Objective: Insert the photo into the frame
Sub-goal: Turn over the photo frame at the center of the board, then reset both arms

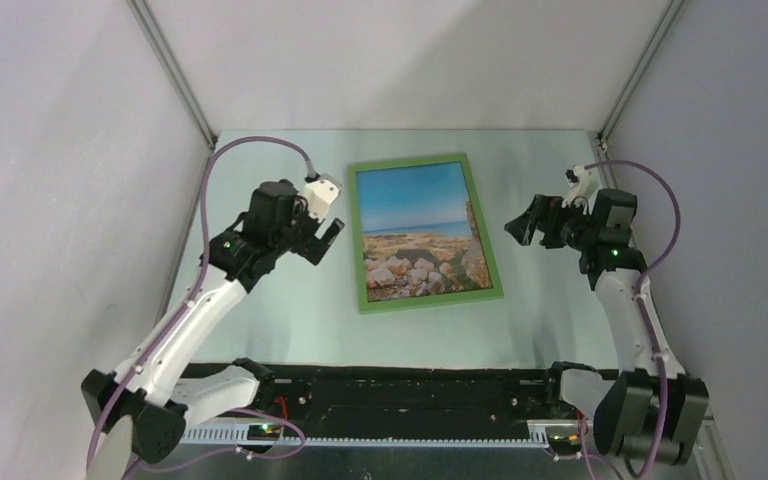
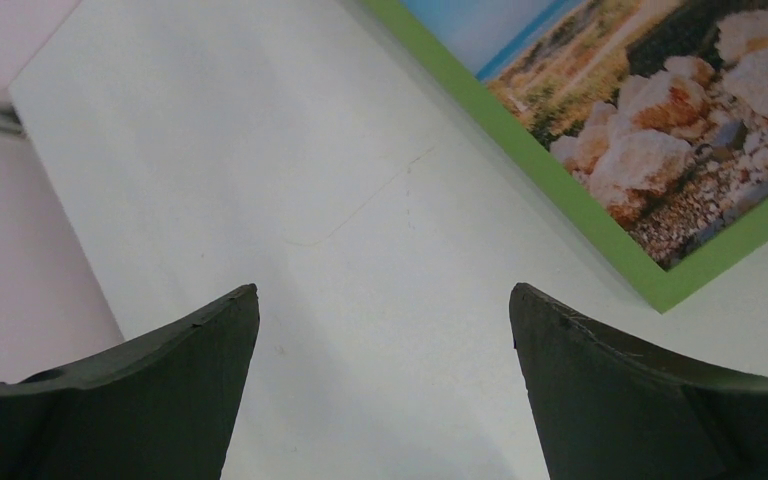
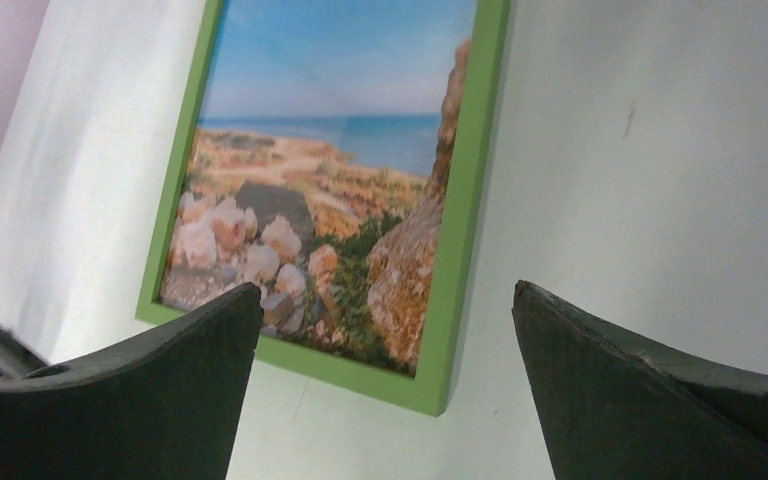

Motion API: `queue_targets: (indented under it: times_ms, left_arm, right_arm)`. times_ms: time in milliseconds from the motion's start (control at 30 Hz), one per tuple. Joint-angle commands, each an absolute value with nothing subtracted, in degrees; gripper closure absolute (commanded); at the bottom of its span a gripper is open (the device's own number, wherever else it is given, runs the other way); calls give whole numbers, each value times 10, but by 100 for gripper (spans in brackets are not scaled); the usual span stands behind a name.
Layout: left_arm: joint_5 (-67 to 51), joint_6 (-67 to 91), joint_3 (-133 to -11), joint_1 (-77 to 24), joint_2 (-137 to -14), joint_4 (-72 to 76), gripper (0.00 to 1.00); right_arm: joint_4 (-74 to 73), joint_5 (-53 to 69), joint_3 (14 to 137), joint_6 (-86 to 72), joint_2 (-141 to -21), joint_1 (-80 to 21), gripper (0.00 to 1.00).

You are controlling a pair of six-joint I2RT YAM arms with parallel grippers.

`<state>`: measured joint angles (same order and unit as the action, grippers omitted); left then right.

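On your table the frame lay flat at centre, green face up. The photo sat inside it, so the job looked done. Your left end effector at nine o'clock and right end effector at three hovered spread wide, gripping nothing.

The left arm rises from its base and leans forward and inward, elbow bent, with its wrist angled down toward the middle. The left claw stands spread wide, and in its wrist view both dark fingers sit far apart with nothing between them. The right arm climbs more steeply and bends at the wrist to point leftward. The right claw is likewise spread wide and holds nothing, its tips well separated.
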<state>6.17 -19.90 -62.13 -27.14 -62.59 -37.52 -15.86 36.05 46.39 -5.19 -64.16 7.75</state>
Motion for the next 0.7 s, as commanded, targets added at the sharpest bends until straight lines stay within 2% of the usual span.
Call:
queue_targets:
  times_ms: [0,267,667]
  left_arm:
    - [92,-139,-600,-243,-571,-309,0]
    - [108,-64,-567,-167,-505,-269,1]
    - [68,-7,-547,-21,-422,-266,0]
  right_arm:
    - [-134,291,489,-31,-571,81,0]
    - [-143,161,489,-57,-498,87,1]
    - [-223,118,489,-31,-471,99,1]
